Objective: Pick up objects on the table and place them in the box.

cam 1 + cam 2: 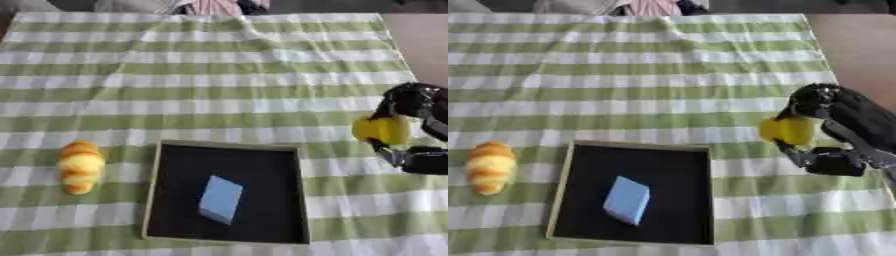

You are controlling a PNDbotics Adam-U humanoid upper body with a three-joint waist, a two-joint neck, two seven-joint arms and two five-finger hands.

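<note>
The right hand (820,125) clasped a smooth yellow block (787,130) right of the black-lined box (707,190), which held a pale-blue slab (626,200); a ridged croissant (80,166) lay left.

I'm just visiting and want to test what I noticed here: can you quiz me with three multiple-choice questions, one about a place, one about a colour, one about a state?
1. Where does the croissant lie?
A. Inside the box
B. On the cloth, left of the box
C. In a hand

2. What colour is the block in the box?
A. Light blue
B. Red
C. Black

3. What is the right hand doing?
A. Resting empty
B. Holding a yellow object
C. Pressing the box

Answers: 1 B, it lies beyond the box's left rim. 2 A, pale blue against the black floor. 3 B, its fingers curl round the object.
</note>
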